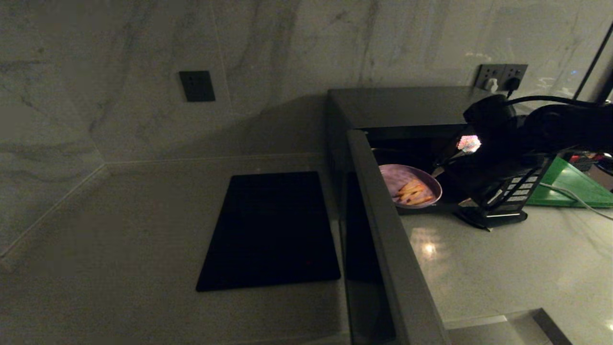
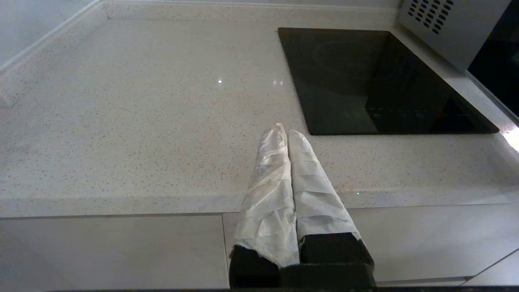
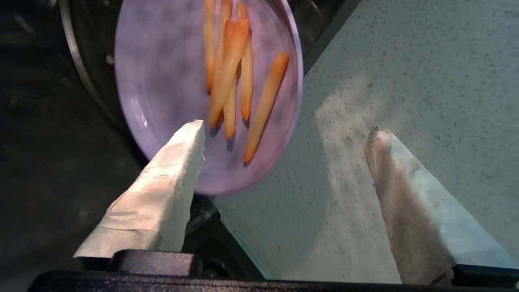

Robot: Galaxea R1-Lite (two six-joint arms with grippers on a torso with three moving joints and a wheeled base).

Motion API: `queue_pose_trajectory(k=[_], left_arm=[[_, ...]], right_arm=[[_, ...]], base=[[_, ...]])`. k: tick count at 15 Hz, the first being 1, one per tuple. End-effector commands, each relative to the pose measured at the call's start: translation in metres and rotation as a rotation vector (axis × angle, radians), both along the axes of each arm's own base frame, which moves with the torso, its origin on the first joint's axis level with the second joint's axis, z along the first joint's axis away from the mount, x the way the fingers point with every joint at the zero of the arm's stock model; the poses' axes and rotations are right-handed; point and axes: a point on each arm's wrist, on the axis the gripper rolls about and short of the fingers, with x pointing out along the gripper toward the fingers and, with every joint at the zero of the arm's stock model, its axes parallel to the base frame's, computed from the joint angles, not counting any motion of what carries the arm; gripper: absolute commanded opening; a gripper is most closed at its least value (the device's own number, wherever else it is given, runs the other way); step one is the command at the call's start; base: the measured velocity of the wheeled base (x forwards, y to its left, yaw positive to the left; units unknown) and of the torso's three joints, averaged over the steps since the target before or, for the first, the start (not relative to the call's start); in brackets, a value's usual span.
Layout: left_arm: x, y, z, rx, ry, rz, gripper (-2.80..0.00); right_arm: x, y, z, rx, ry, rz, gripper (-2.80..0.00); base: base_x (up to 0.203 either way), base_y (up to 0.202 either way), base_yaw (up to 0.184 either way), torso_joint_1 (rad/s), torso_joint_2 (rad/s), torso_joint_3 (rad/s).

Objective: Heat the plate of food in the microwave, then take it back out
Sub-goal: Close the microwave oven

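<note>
The microwave [image 1: 397,103] stands at the back right with its door [image 1: 383,230] swung wide open toward me. The purple plate of food [image 1: 407,184] lies at the front of the dark cavity, orange sticks [image 3: 231,73] on it. In the right wrist view the plate [image 3: 162,81] overhangs the sill above the speckled counter. My right gripper [image 3: 286,127] is open at the plate's near rim, one wrapped finger [image 3: 178,170] beside the rim and the other [image 3: 405,194] over the counter, holding nothing. In the head view the right gripper [image 1: 445,167] is at the cavity mouth. My left gripper [image 2: 286,129] is shut and empty over the counter's front edge.
A flat black panel [image 1: 270,230] is set into the counter left of the microwave. A green board [image 1: 570,184] and a white cable [image 1: 570,196] lie to the right of it. Wall sockets [image 1: 500,76] sit behind. The open door juts out between both arms.
</note>
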Motion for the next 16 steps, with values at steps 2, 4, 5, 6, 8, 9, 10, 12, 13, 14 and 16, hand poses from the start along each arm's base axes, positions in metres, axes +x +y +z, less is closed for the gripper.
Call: queue_pose_trajectory(k=[2, 4, 5, 6, 8, 9, 10, 12, 13, 14, 16], left_arm=[[0.0, 0.0, 0.0, -0.001, 0.0, 0.0, -2.8], [0.0, 0.0, 0.0, -0.001, -0.001, 0.001, -2.8], [0.0, 0.0, 0.0, -0.001, 0.0, 0.0, -2.8], [0.0, 0.0, 0.0, -0.001, -0.001, 0.0, -2.8], [0.0, 0.0, 0.0, -0.001, 0.0, 0.0, -2.8], [0.0, 0.0, 0.0, -0.001, 0.0, 0.001, -2.8], [0.0, 0.0, 0.0, -0.001, 0.0, 0.0, -2.8], [0.0, 0.0, 0.0, -0.001, 0.0, 0.0, -2.8], [0.0, 0.0, 0.0, -0.001, 0.0, 0.001, -2.8], [0.0, 0.0, 0.0, -0.001, 0.0, 0.0, -2.8], [0.0, 0.0, 0.0, -0.001, 0.0, 0.001, -2.8]], right_arm=[[-0.031, -0.006, 0.015, -0.013, 0.001, 0.007, 0.0], [-0.061, -0.014, 0.012, -0.029, 0.046, 0.015, -2.8], [-0.079, -0.018, 0.013, -0.044, 0.061, 0.023, -2.8], [-0.098, -0.026, 0.019, -0.054, 0.051, 0.017, -2.8], [-0.139, -0.049, 0.036, -0.088, 0.012, -0.017, -2.8], [-0.162, -0.058, 0.043, -0.116, 0.0, -0.027, -2.8], [-0.182, -0.062, 0.05, -0.136, -0.006, -0.033, -2.8], [-0.225, -0.066, 0.063, -0.192, 0.026, -0.057, -2.8], [-0.241, -0.067, 0.069, -0.259, 0.042, -0.087, -2.8], [-0.251, -0.068, 0.075, -0.346, 0.04, -0.114, -2.8], [-0.265, -0.061, 0.088, -0.453, -0.005, -0.077, -2.8]], base=[[0.0, 0.0, 0.0, 0.0, 0.0, 0.0], [0.0, 0.0, 0.0, 0.0, 0.0, 0.0], [0.0, 0.0, 0.0, 0.0, 0.0, 0.0], [0.0, 0.0, 0.0, 0.0, 0.0, 0.0], [0.0, 0.0, 0.0, 0.0, 0.0, 0.0], [0.0, 0.0, 0.0, 0.0, 0.0, 0.0], [0.0, 0.0, 0.0, 0.0, 0.0, 0.0], [0.0, 0.0, 0.0, 0.0, 0.0, 0.0], [0.0, 0.0, 0.0, 0.0, 0.0, 0.0], [0.0, 0.0, 0.0, 0.0, 0.0, 0.0], [0.0, 0.0, 0.0, 0.0, 0.0, 0.0]])
